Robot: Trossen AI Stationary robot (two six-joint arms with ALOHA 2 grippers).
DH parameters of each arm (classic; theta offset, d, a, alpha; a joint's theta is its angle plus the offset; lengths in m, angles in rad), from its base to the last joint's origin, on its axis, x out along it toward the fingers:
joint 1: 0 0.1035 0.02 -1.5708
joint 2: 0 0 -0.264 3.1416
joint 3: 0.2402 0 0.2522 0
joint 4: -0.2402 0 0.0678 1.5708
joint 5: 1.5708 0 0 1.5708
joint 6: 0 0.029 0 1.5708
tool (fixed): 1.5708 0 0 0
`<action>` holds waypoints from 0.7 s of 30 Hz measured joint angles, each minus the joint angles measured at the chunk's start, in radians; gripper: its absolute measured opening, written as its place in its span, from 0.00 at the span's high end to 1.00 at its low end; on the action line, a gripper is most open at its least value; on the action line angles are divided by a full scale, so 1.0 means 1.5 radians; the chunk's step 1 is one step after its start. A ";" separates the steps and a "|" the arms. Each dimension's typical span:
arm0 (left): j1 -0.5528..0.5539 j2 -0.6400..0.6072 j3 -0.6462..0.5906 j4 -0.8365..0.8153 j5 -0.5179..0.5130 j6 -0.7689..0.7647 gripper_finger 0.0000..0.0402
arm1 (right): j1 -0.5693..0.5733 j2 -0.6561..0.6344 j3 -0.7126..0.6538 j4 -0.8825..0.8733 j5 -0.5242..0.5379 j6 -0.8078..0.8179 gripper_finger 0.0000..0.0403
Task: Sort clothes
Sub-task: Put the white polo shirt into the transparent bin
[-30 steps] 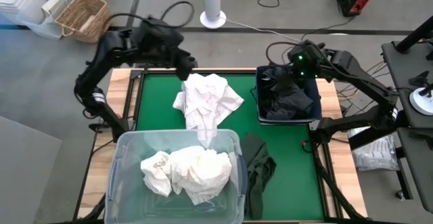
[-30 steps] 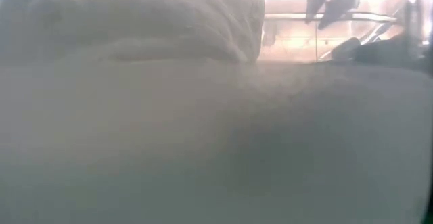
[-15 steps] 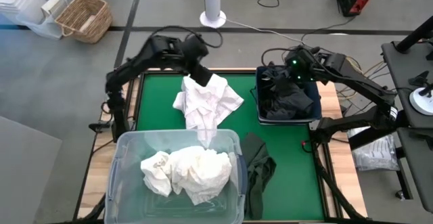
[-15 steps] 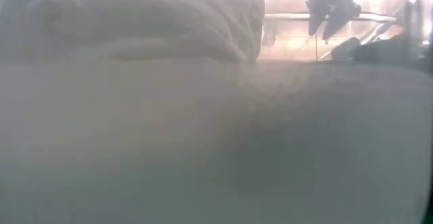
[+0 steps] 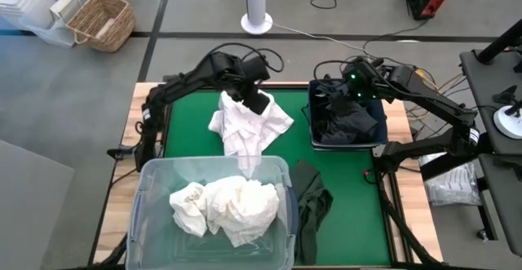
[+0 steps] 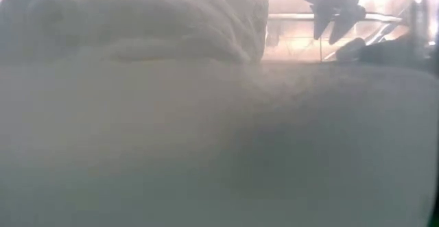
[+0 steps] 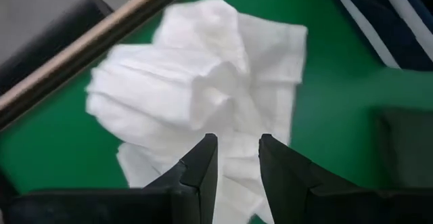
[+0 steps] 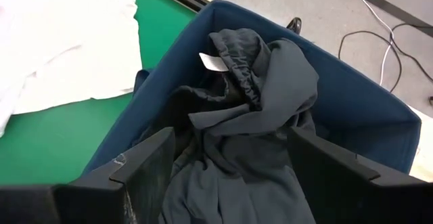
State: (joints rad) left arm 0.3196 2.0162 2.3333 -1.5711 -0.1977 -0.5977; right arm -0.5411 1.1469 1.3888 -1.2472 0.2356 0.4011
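A crumpled white garment (image 5: 245,123) lies on the green mat (image 5: 188,131) at the far middle, one end behind the clear tub's far wall (image 5: 249,162); it also shows in the left wrist view (image 7: 196,88). My left gripper (image 5: 259,103) (image 7: 238,158) hovers over its far part, fingers a narrow gap apart. My right gripper (image 5: 352,86) (image 8: 230,163) is partly open above the dark garments (image 8: 257,109) piled in the dark blue bin (image 5: 383,143). An olive green garment (image 5: 311,205) lies on the mat right of the tub.
The clear tub (image 5: 147,188) at the near edge holds several white garments (image 5: 224,205) and fills most of the low view (image 6: 137,21). The blue bin's wall (image 8: 352,109) stands at the far right. Bare green mat lies left of the white garment and near the bin.
My left gripper has swung from the table's far edge toward the right and near edges, coming over the white garment. The garment lies as before. My right gripper has shifted slightly over the bin.
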 joint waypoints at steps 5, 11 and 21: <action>-0.016 0.002 -0.003 0.000 -0.001 -0.005 0.78 | 0.000 0.000 0.000 0.002 0.000 0.000 0.32; -0.016 0.002 -0.046 0.000 -0.023 -0.018 0.70 | 0.000 0.000 0.000 0.005 0.000 -0.001 0.30; -0.046 0.002 -0.156 0.000 -0.031 -0.051 0.49 | 0.000 0.000 0.000 0.019 0.000 -0.005 0.32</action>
State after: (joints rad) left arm 0.2510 2.0193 2.0986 -1.5710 -0.2442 -0.6749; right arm -0.5411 1.1469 1.3888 -1.2186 0.2356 0.3933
